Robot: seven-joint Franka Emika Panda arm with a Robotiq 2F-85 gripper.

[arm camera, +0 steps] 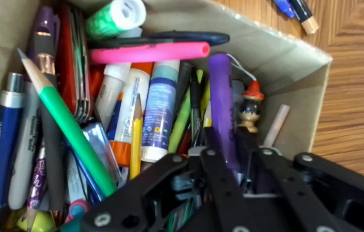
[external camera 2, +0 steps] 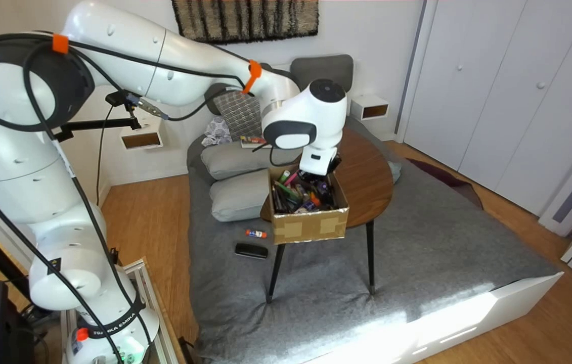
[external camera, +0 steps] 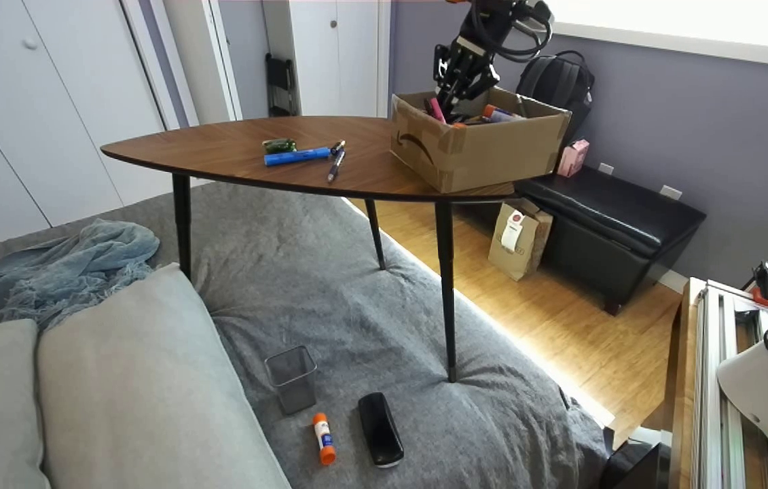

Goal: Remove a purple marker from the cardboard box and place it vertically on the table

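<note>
Purple marker (arm camera: 221, 96), one; inside the cardboard box (arm camera: 291, 64), between the fingers (arm camera: 211, 141) of the gripper (arm camera: 229, 133), which meet both its flanks, judged clamped on it
Long axis, wrist view: from just short of 12 to just short of 6 o'clock; upper end juts beyond the fingers, apparently raised
Table (arm camera: 355, 129): at 3 o'clock from the gripper, past the box wall
Coming move, judged: lift over that wall, then turn the axis upright
</note>
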